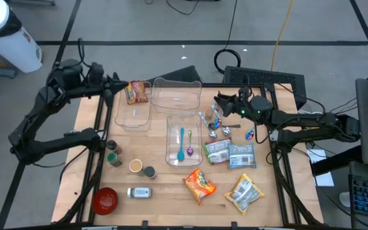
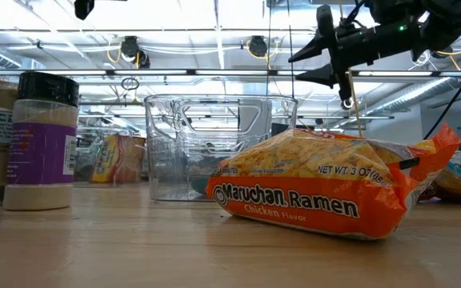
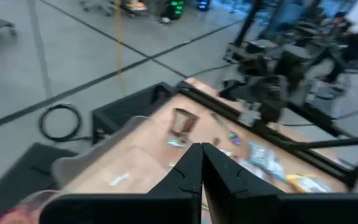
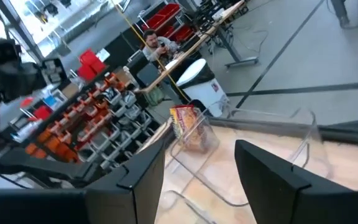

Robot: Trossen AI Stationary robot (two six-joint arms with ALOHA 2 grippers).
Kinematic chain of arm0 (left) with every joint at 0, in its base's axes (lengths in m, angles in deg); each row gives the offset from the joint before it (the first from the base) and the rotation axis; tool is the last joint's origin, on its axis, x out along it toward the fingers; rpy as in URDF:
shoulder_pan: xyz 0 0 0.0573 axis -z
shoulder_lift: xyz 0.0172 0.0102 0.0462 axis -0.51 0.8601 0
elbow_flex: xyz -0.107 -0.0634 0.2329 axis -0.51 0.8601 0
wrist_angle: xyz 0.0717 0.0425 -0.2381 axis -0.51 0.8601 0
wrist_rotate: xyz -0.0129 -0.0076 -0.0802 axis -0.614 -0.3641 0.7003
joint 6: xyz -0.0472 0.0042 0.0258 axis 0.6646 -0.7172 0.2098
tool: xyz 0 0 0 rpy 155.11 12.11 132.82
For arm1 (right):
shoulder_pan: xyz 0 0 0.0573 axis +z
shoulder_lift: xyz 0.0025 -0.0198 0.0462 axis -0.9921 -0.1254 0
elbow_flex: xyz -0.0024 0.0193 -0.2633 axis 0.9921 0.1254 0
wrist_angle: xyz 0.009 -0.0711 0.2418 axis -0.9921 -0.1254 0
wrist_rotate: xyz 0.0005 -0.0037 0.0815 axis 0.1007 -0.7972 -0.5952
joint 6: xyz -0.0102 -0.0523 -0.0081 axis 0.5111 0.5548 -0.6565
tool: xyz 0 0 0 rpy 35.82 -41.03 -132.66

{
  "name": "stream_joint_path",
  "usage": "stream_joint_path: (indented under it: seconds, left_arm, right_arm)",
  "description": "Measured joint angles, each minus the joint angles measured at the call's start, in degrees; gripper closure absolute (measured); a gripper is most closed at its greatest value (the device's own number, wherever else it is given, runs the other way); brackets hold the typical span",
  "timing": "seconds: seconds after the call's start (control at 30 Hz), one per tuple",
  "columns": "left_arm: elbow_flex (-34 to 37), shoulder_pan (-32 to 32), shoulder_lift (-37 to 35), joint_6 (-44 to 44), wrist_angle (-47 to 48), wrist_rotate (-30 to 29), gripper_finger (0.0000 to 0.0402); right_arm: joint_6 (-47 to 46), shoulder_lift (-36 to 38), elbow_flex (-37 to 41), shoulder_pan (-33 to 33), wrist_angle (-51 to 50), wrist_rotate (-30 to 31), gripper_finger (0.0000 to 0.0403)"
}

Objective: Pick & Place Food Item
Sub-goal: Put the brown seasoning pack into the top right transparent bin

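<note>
Two grippers hover empty: left gripper (image 1: 121, 85) jaws closed by the ramen packet (image 1: 137, 92), right gripper (image 1: 220, 102) jaws apart.

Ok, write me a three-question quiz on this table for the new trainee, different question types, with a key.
1. True or false: the left gripper has its jaws shut and holds nothing.
2. Multiple choice: the teal spoon lies (A) on the bare table, (B) inside a clear bin, (C) in the red bowl.
3. Fill in: the orange ramen packet near the table's front edge lies flat on the ____.

Key: 1 true. 2 B. 3 table.
</note>
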Motion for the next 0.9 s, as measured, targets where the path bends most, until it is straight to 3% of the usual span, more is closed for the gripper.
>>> stream_joint_path:
  seconds: [0.17, 0.4, 0.57, 0.77, 0.9]
  left_arm:
    - [6.75, 7.13, -2.41, 3.51, -8.13, -0.04, 0.0394]
    - [24.34, 19.57, -3.0, 15.21, -34.35, -1.18, 0.0394]
    - [34.43, 29.36, -0.92, 21.34, -55.38, -9.33, 0.0394]
    - [37.13, 38.47, 3.83, 22.56, -70.74, -19.5, 0.0394]
    - [37.11, 41.92, 8.01, 21.64, -82.8, -21.63, 0.0394]
  right_arm:
    - [-3.88, 0.0, 0.0, 0.44, 0.21, -0.06, 0.0216]
    - [-4.03, 0.0, 0.0, 1.58, 1.5, -0.26, 0.0216]
    - [-3.15, 0.0, 0.0, 1.84, 3.05, -0.37, 0.0216]
    - [2.17, 0.0, 0.0, 1.81, 7.27, -1.9, 0.0216]
    - [5.33, 0.0, 0.0, 1.64, 12.08, -3.57, 0.0216]
